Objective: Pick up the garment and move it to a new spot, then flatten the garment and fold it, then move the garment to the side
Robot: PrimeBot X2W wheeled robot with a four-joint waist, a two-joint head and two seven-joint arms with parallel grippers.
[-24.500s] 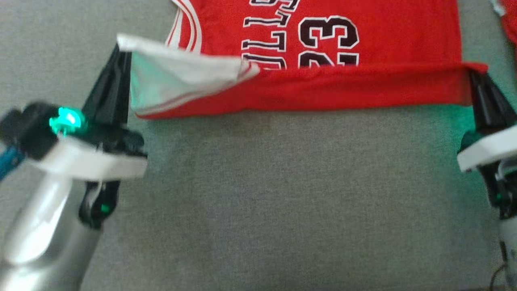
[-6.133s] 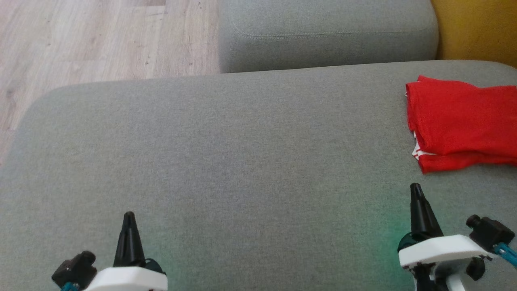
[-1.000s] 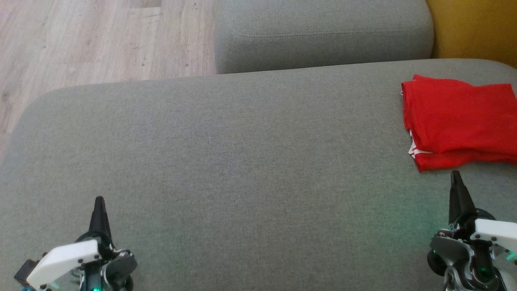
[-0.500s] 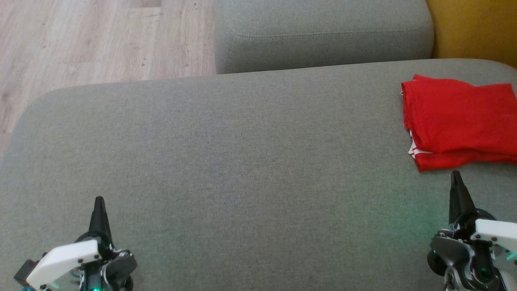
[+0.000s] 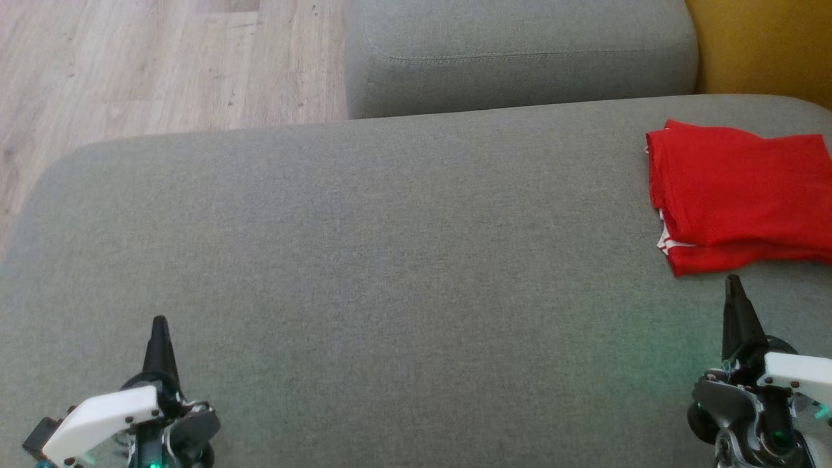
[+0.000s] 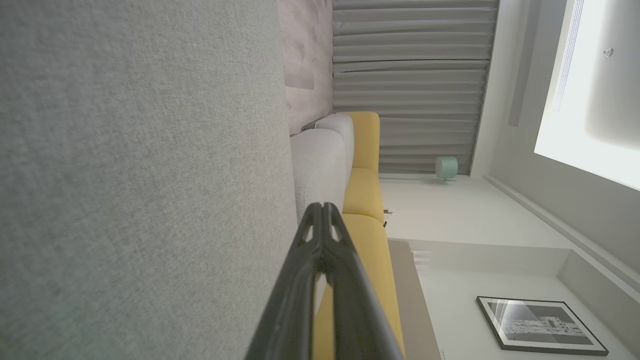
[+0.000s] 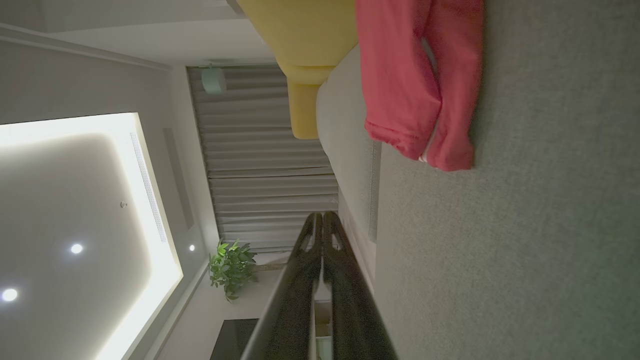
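Garment (image 5: 734,195) folded aside on sofa (image 5: 390,260) (last step looks done); left claw (image 5: 159,323) and right claw (image 5: 733,281) pressed together, empty. Just park them.

The garment (image 5: 734,188) is laid on the sofa seat (image 5: 390,260), at its far right, well apart from the seat's left edge. The right pincer (image 5: 733,281) is held over the seat, just before the garment's near edge. The left pincer (image 5: 159,322) is held over the near left of the seat, well apart from the garment. Behind the seat, a cushion (image 5: 520,58) is set along the far edge. The floor (image 5: 130,65) is seen behind the seat, left of the cushion, and a second seat (image 5: 760,45) is placed to the cushion's right.
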